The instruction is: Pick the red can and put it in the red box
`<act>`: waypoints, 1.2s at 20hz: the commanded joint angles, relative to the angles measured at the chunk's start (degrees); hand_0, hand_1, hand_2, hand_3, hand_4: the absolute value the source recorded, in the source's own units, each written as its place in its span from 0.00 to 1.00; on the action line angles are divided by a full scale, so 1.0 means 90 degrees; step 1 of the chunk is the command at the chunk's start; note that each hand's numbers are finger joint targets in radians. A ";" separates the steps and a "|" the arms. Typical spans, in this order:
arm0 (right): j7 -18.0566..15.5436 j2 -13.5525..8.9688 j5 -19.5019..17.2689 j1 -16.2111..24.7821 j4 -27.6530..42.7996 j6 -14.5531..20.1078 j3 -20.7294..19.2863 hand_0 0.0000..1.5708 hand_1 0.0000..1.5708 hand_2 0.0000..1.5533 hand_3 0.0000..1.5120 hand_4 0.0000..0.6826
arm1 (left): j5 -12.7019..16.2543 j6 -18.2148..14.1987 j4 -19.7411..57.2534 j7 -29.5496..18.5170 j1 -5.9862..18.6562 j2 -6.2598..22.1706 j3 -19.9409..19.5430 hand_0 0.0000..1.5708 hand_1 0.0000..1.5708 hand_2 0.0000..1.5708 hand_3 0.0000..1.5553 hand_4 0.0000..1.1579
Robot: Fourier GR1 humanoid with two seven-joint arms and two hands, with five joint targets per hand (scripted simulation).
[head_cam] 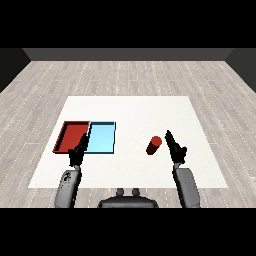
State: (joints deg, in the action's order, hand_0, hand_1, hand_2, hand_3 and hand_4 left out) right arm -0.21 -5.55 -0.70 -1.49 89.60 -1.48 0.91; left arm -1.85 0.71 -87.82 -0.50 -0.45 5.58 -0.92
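Note:
The red can [154, 145] stands upright on the white table [135, 110], right of the middle. My right hand [175, 147] is just to the can's right, a small gap apart, its fingers straight and open, pointing away from me. The red tray [65, 135] lies at the left of the table with nothing in it. Over the seam between the two trays hovers my left hand [79, 151], fingers straight and open, holding nothing.
The light blue tray [103, 138] lies right beside the red tray, between it and the can. Grey wooden floor surrounds the table on all sides.

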 commanded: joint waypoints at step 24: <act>-0.3012 -0.1141 0.1384 -0.0323 -0.1832 -0.2327 -0.1926 0.00 0.00 0.00 0.00 0.00 | 0.0319 0.0075 -0.0570 -0.2521 0.0105 -0.0604 0.0020 0.00 0.00 0.00 0.00 0.00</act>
State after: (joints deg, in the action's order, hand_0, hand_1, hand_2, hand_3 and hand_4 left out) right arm -25.61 -15.86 11.73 -2.93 76.35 -20.60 -16.57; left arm 2.57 3.43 -89.49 -24.03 2.34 2.30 -3.29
